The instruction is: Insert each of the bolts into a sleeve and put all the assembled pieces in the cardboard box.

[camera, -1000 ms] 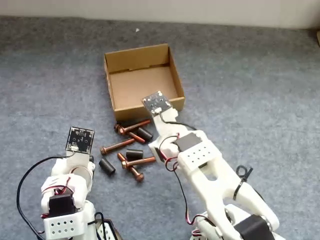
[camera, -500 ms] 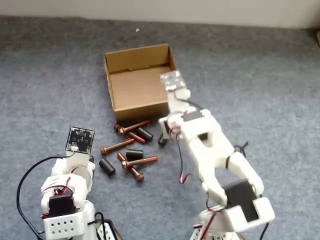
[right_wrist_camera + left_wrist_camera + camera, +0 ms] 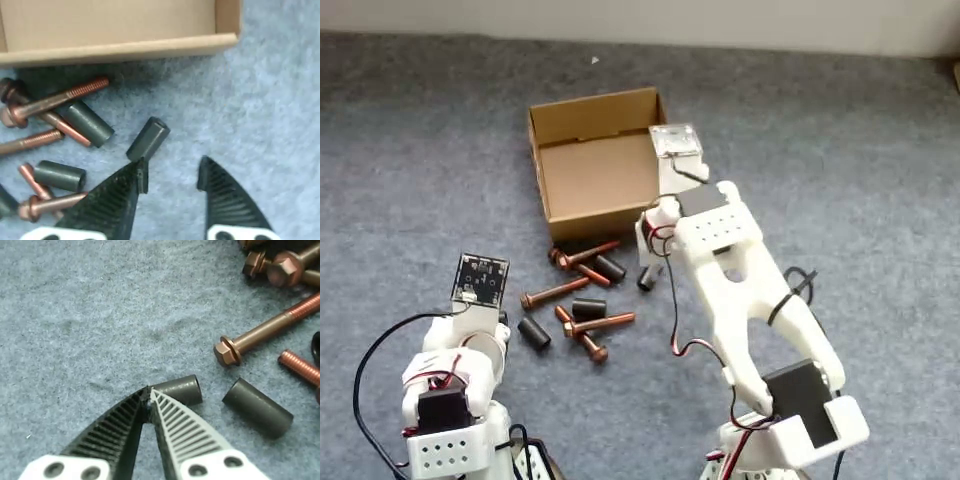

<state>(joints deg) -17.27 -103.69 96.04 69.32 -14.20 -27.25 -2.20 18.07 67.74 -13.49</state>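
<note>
Well, the cardboard box [image 3: 600, 220] sits in the upper middle of the high view, and the right arm [image 3: 720, 235] stands over its lower right corner, far nearer the work than the left. Below the box lie the loose bolts [image 3: 565, 292] and dark sleeves [image 3: 588, 309]. The right gripper [image 3: 172, 173] is wide open with nothing in it; a lone sleeve [image 3: 148, 139] lies just past one fingertip, on the bolts' side of the gap, its long axis slanting away towards the box. I'd guess the jaws must shift that way to straddle it. The left gripper [image 3: 149, 393] is pinched closed on nothing, a second sleeve [image 3: 177, 390] just beside its tips
</note>
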